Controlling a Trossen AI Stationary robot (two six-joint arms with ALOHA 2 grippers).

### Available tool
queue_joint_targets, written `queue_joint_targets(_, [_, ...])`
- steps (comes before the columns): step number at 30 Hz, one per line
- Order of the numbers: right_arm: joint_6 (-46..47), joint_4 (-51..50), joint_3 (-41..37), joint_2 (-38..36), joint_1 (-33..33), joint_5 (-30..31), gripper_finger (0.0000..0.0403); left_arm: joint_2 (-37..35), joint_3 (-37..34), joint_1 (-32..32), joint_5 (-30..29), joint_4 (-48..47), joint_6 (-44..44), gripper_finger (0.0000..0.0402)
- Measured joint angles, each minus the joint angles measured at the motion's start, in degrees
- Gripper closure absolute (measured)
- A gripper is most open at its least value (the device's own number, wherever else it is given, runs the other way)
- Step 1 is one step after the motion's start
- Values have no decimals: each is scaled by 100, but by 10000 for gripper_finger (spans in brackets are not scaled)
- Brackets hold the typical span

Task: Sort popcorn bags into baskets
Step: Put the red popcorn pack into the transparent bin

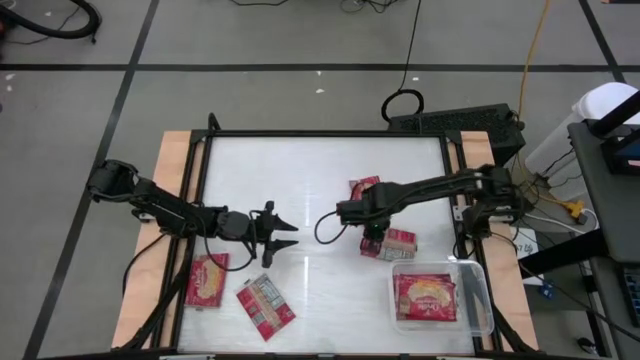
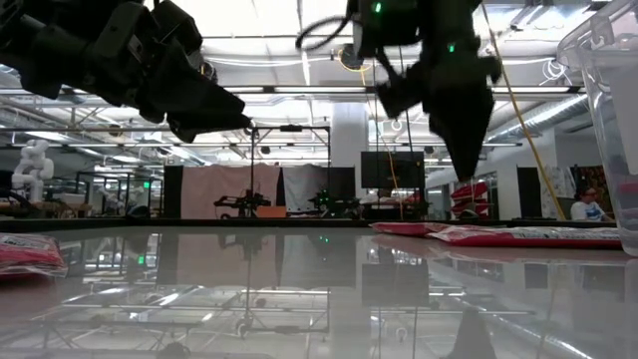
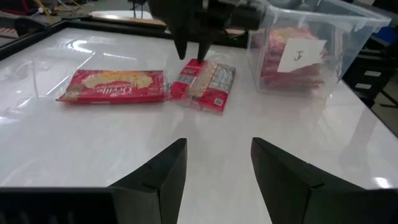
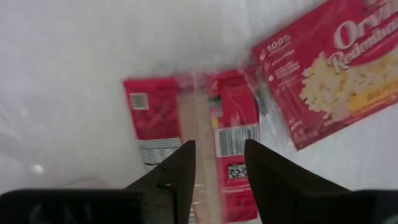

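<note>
The right hand (image 1: 373,240) hung low over the white desk (image 1: 300,170), its two fingers parted and pointing down onto a popcorn bag lying print side up (image 1: 393,243); from its own wrist camera the fingers (image 4: 177,171) straddled the clear seam strip down the middle of that packet (image 4: 205,149), not yet closed on it, and whether the tips touched the wrapper I could not tell. Just beyond that hand, on the side away from the basket, a second bag lay picture side up (image 1: 364,188), its edge meeting or slightly overlapping the first (image 3: 112,86). Near the hand, toward the desk's front right corner, stood the clear plastic basket (image 1: 478,298) with at least one bag lying picture side up inside it (image 1: 426,298); a small white label (image 3: 300,55) was stuck to its wall. The left hand (image 1: 285,235) waited well apart, out over the middle of the desk, fingers spread and holding nothing. Just beside that hand, toward the front edge, two more bags lay on the desk: one picture side up (image 1: 207,281) and one print side up, turned at an angle (image 1: 265,302). At desk height both hands showed above the glossy surface.
</note>
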Motion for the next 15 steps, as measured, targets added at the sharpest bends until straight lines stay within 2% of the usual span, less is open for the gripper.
queue_joint_targets(6, [-269, 273, -1, 583, -2, 8, 259, 2, 0, 0, 0, -44, -39, 220])
queue_joint_targets(15, [-481, 1014, -1, 980, 4, -20, 261, 4, 0, 0, 0, -234, -39, 220])
